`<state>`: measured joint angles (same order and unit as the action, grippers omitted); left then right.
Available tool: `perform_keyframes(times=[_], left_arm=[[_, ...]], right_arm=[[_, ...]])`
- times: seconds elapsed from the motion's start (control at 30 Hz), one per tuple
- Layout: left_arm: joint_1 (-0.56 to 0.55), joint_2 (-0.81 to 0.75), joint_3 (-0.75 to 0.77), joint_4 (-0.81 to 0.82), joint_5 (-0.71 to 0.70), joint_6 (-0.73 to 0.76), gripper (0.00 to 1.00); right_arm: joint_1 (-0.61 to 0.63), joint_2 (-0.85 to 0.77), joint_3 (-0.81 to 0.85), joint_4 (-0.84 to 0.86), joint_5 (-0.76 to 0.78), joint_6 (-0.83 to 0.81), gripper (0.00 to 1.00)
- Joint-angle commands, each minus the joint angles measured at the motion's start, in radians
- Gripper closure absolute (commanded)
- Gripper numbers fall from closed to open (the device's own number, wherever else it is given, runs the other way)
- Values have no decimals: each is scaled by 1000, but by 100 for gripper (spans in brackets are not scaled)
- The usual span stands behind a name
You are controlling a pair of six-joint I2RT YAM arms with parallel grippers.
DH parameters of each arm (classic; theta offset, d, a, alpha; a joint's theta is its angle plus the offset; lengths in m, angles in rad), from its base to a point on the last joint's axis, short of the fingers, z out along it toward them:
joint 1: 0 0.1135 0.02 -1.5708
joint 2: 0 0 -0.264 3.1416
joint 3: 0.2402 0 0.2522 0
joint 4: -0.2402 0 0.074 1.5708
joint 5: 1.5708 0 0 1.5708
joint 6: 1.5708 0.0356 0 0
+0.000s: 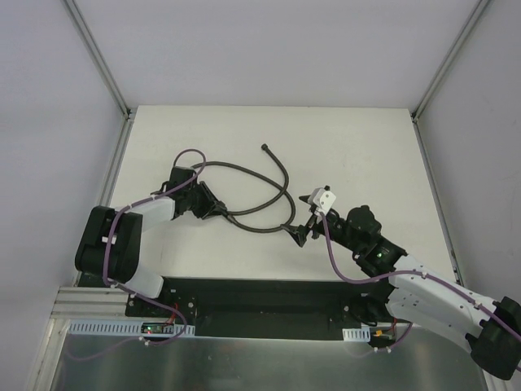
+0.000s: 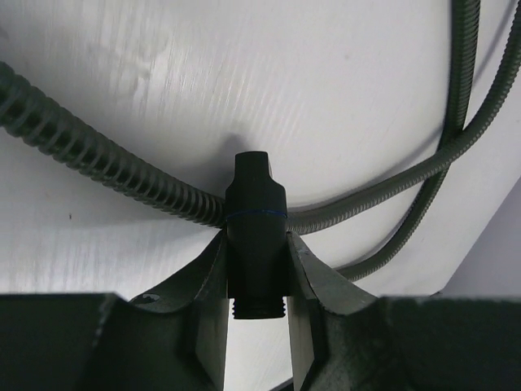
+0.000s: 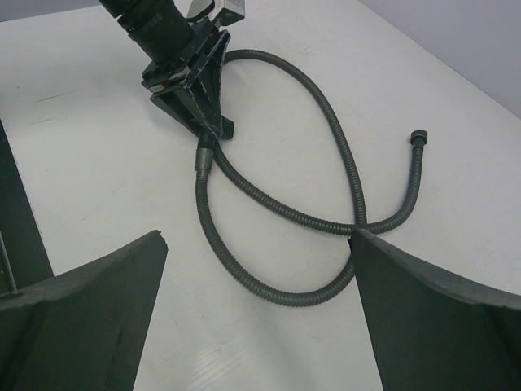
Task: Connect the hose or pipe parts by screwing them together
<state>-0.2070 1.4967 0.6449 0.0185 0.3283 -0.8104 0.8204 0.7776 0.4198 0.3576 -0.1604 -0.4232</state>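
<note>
1. Your left gripper (image 2: 256,242) is clenched on a dark cylindrical end fitting (image 2: 256,195). Both fingers (image 2: 213,269) press its sides, and a short threaded stub shows below the grip.
2. Your right gripper (image 3: 259,236) is released, with the jaws spread wide and touching nothing. It hangs off the table (image 1: 366,147). In its own wrist view the bottom of a hose loop (image 3: 285,297) lies between the two fingers.
3. The grey hose lengths (image 1: 244,169) lie curled on the white table between your two arms, crossing each other. A free end fitting (image 1: 264,147) rests toward the far side, well apart from both grippers.
4. Hidden: in the left wrist view the held fitting and the fingers cover the spot where it meets its hose.
5. Hidden: in the right wrist view the far arc of the loop passes behind the left gripper.
6. Hard to make out: you cannot tell from the crossings whether this is one hose or two.
7. Cut off: the frame edges cut off the roots of the right fingers.
</note>
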Motion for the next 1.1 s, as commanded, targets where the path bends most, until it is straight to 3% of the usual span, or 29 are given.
perform_keyframes(times=[0.0,0.2,0.4,0.53,0.9,1.07], left_arm=[[21,89,83,47,-160,118,100],[66,214,226,64,-63,111,100],[67,71,83,52,-6,73,100],[69,-85,-10,32,-63,79,99],[69,-170,-114,-45,-95,28,74],[69,-288,-154,-46,-104,34,64]], right_arm=[[-3,3,8,64,9,0,4],[-4,-3,4,67,5,6,4],[-3,-20,-12,66,1,15,4],[-3,2,-12,78,-10,14,4],[-4,5,-26,103,9,38,4],[-4,2,-35,101,4,34,4]])
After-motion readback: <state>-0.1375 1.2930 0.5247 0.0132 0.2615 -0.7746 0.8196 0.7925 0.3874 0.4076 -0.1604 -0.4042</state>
